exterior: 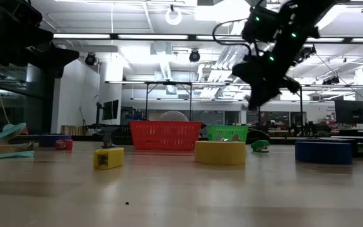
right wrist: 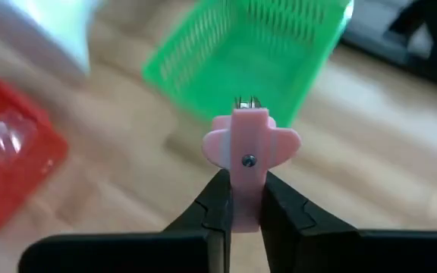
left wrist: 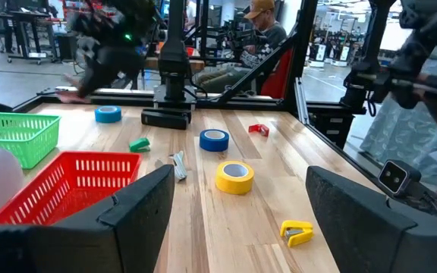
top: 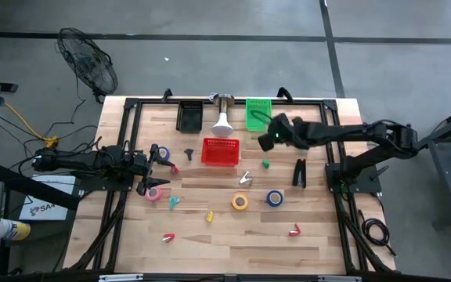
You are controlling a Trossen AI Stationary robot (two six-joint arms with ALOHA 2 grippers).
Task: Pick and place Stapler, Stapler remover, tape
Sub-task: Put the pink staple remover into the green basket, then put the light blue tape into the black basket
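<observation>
One pink staple remover (right wrist: 247, 155) is clamped between the right gripper (right wrist: 241, 199) fingers, upper centre of the high view beside the green basket (top: 258, 112). We judge the task barely started: yellow tape (top: 240, 202), blue tape (top: 275, 198), pink tape (top: 154, 193) and the black stapler (top: 299, 173) sit loose on the table (top: 233, 239). Left gripper (top: 149, 174), at left, has jaws spread, empty. We see no readable labels.

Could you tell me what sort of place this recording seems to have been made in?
Probably a robotics lab or workshop. The wooden table stands on a bare concrete floor, the low view shows a large open hall with ceiling strip lights and exposed ducts, and the left wrist view shows a seated person among other workstations.
</observation>
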